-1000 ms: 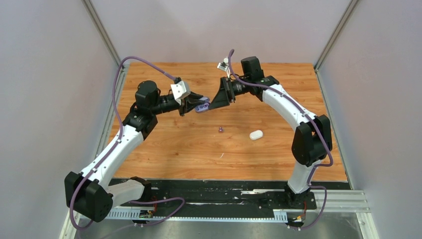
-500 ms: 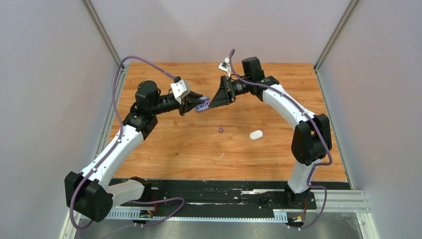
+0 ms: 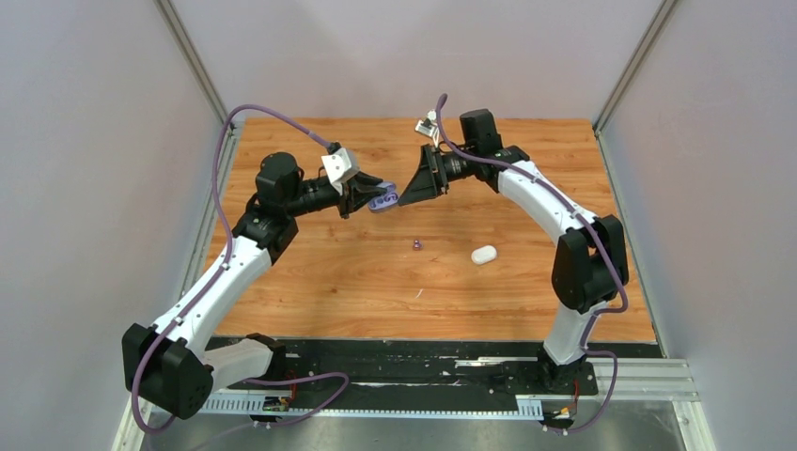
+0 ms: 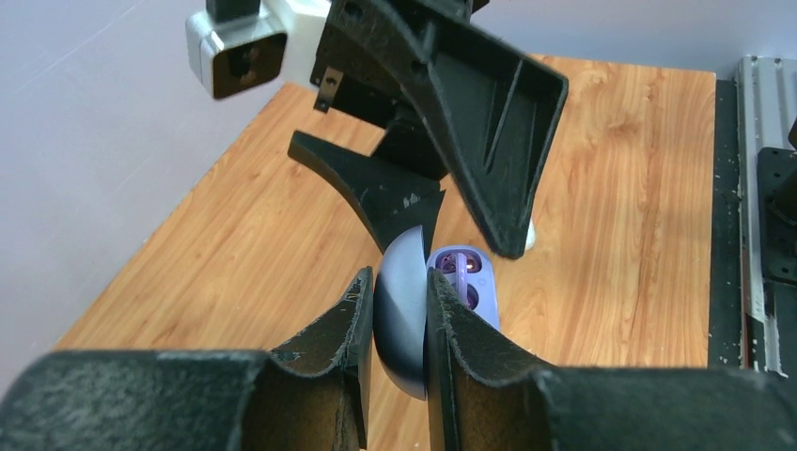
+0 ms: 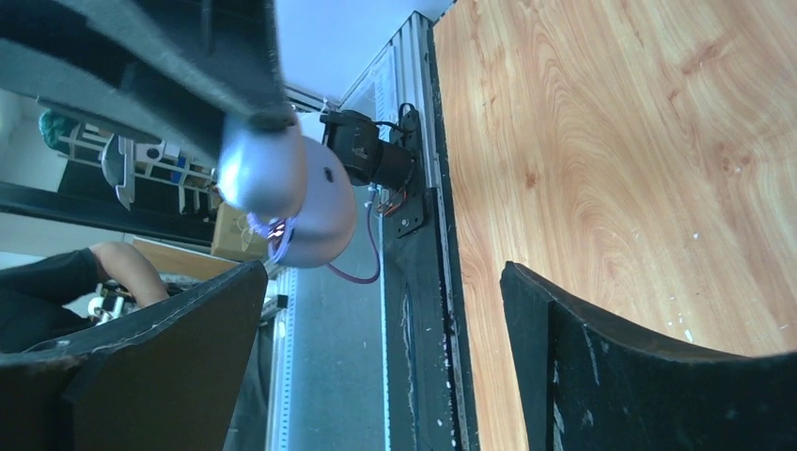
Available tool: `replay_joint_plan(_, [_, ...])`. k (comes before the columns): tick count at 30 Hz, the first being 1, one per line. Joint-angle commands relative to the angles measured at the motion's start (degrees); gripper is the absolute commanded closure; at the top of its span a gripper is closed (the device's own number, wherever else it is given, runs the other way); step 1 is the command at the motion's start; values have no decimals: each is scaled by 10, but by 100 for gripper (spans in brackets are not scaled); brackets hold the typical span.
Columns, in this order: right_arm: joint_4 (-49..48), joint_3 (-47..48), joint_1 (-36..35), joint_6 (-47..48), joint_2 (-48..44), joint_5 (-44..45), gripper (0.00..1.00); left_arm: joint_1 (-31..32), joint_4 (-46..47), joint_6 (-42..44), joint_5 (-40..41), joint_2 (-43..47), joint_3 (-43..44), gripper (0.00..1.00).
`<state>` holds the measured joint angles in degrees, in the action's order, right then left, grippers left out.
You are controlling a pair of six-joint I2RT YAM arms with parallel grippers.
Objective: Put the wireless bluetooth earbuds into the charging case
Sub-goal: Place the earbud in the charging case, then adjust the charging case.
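Observation:
My left gripper (image 3: 378,199) is shut on the lid of an open purple charging case (image 3: 383,200) and holds it above the table. In the left wrist view the lid (image 4: 402,324) sits between my fingers, and a purple earbud (image 4: 461,262) rests in the case's base. My right gripper (image 3: 411,191) is open and empty, its tips just right of the case. The right wrist view shows the case (image 5: 287,193) up left of the open right gripper (image 5: 381,272). Another purple earbud (image 3: 416,244) lies on the table. No white earbuds show.
A closed white oval case (image 3: 483,255) lies on the wooden table (image 3: 329,282), right of the loose purple bud. Grey walls enclose the table on three sides. A black strip (image 3: 423,362) with the arm bases runs along the near edge.
The right gripper has drawn back slightly to the right from the purple case. The left arm and the case have hardly moved.

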<state>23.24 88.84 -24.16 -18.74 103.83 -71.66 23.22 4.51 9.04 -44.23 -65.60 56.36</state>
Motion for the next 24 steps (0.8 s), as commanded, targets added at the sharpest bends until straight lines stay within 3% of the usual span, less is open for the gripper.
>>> replay_joint_plan(1, [-25, 28, 18, 101, -59, -71, 7, 2, 23, -10, 3, 10, 13, 100])
replay_joint_plan(6, [-32, -27, 6, 229, -113, -54, 8, 2, 24, -43, 3, 3, 29, 100])
replay_joint_plan(10, [-88, -43, -4, 210, -108, -59, 16, 2, 43, -81, 7, -7, 43, 100])
replay_joint_plan(17, [-205, -41, -25, 113, -86, -53, 18, 2, 83, -179, 12, -31, 61, 100])
replay_joint_plan(24, [-223, -23, -10, 71, -97, -18, 17, 2, 58, -143, -7, -33, 72, 100])
